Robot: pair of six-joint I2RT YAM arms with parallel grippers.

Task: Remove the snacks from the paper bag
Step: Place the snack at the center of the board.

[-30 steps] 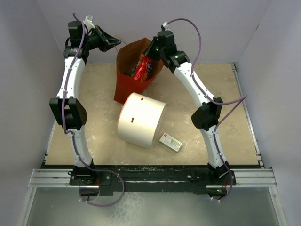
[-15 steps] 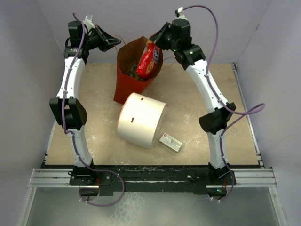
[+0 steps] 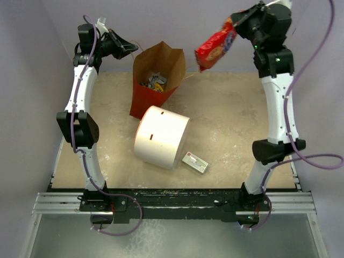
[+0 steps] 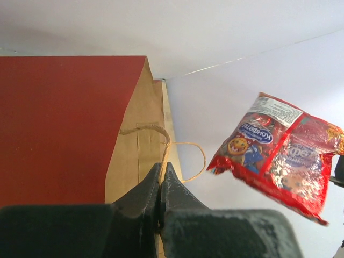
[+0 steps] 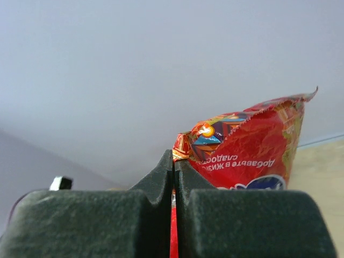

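The right gripper (image 3: 236, 22), at the upper right of the top view, is clamped on the crimped top edge of the red cookie bag (image 3: 216, 45). The bag hangs tilted in the air, clear of the paper bag (image 3: 141, 105) and to its right. It is probably held this high so it clears the rim before being set down.

The left gripper (image 4: 161, 180), at the upper left, is closed and appears to pinch the twisted handle (image 4: 185, 156), likely to steady the paper bag and keep its mouth open. Small shiny packets (image 3: 153, 82) lie inside, so the task is only partly done.

Below the bag a white cylinder (image 3: 161, 136) lies on its side, with a small flat box (image 3: 195, 162) just beside it. The table (image 3: 226, 118) is beige and mottled, and pale walls enclose it.
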